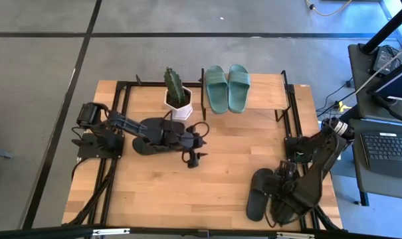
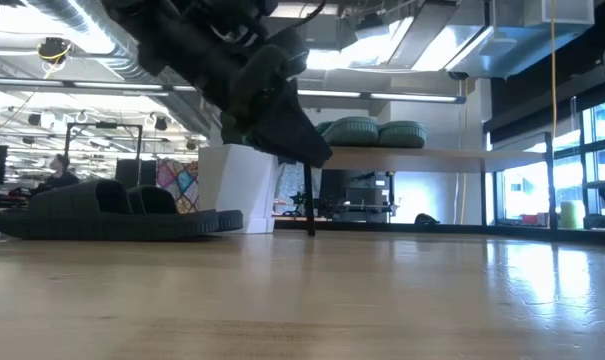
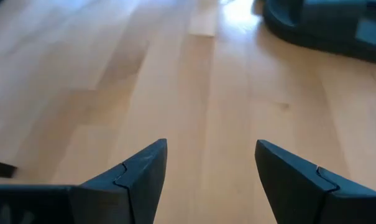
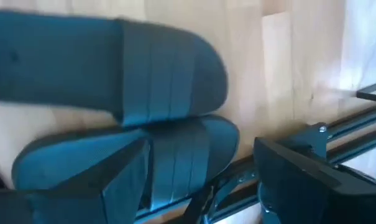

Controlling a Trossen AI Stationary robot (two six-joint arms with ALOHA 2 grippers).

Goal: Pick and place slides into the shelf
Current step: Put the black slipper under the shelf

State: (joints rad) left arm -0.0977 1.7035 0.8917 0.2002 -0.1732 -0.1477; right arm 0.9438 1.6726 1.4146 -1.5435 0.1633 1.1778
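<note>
The sage-green pair [image 1: 227, 88] lies soles down on the shelf's light top board [image 1: 267, 93], and it also shows in the low view [image 2: 372, 130]. One black pair [image 1: 259, 192] lies side by side on the table by its near right corner. My right gripper [image 1: 280, 199] hangs over it, open [image 4: 200, 180], one finger above the nearer slide's strap [image 4: 175, 149] and the other beyond its edge. My left gripper [image 1: 193, 158] is open [image 3: 209, 174] above bare wood at mid-table. A further black pair [image 2: 112, 215] rests on the table in the low view. My right gripper comes at the nearer black slide from above with its fingers spread across the toe end [image 4: 222, 134]. Neither finger touches it. The slide lies flat on the table.
A cactus in a white pot [image 1: 177, 99] stands just left of the shelf, beside its black post [image 1: 202, 99]. A black metal frame [image 4: 337, 124] runs along the table's right edge next to the black pair. Bare wood lies between the two arms.
</note>
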